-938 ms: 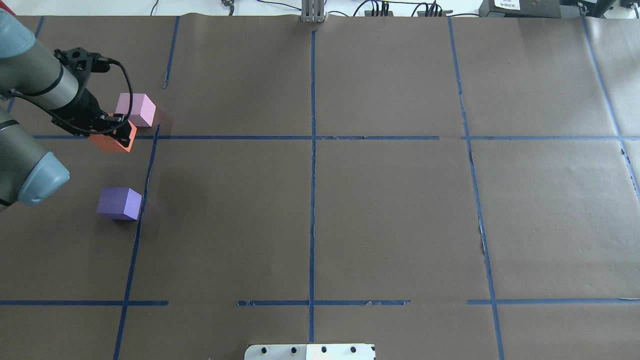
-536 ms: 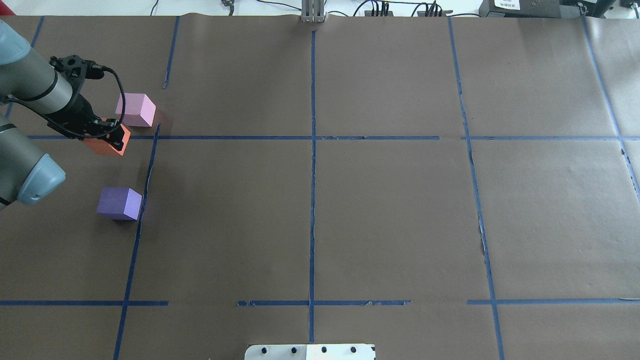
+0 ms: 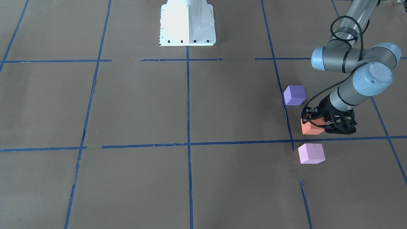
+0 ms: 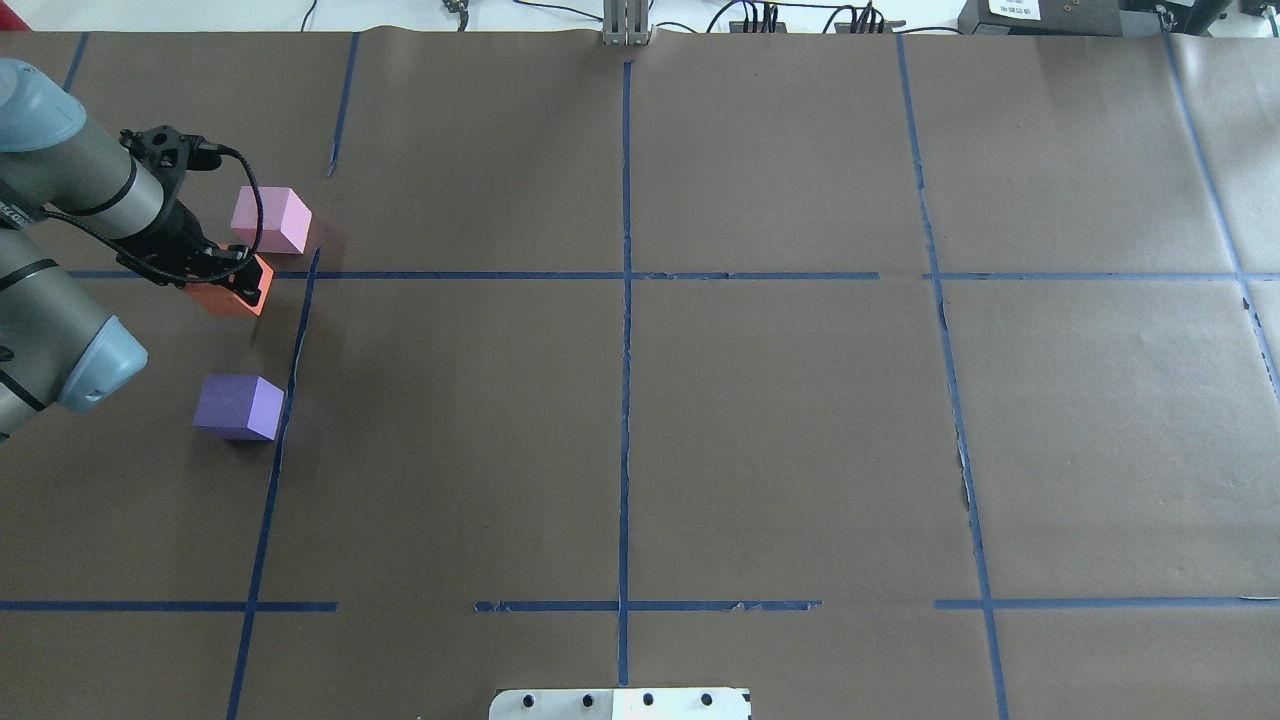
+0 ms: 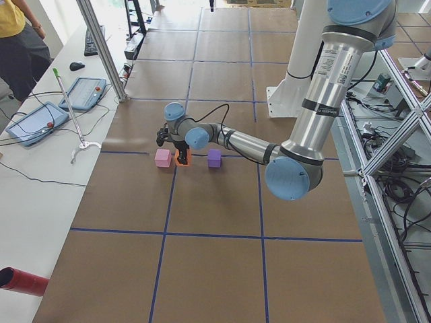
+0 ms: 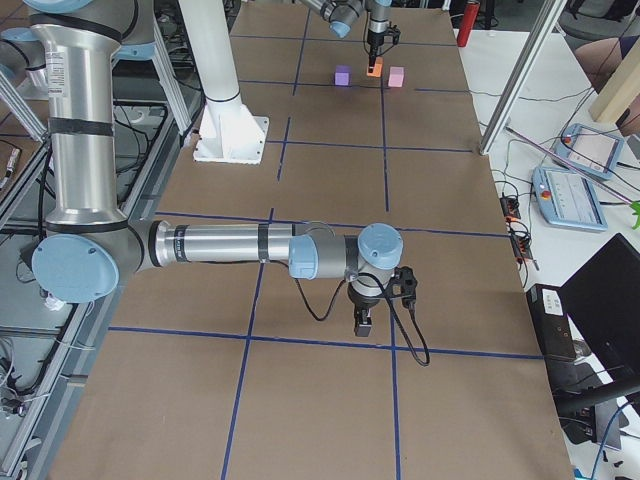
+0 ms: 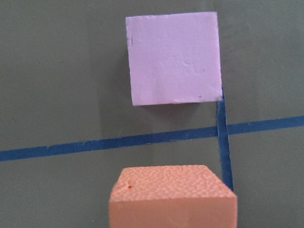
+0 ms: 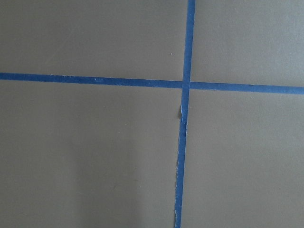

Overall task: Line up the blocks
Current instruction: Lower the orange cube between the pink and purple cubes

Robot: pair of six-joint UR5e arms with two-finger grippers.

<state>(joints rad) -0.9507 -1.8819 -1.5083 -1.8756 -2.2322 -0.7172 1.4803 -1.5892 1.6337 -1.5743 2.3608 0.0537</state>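
orange block (image 4: 225,300) clenched in my left end effector (image 4: 243,283), low between pink block (image 4: 270,220) and purple block (image 4: 238,407). line nearly formed; remaining, i judge: set down, let go. right end effector: cannot tell.

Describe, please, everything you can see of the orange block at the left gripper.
The orange block is a small matte cube, its side facing the pink block finely pebbled like foam in the left wrist view. It is upright, clamped from above by the left gripper. It lies between the pink block and the purple block, touching neither; a blue tape line runs between it and the pink one. Whether it rests on the brown paper or hangs just above cannot be told.
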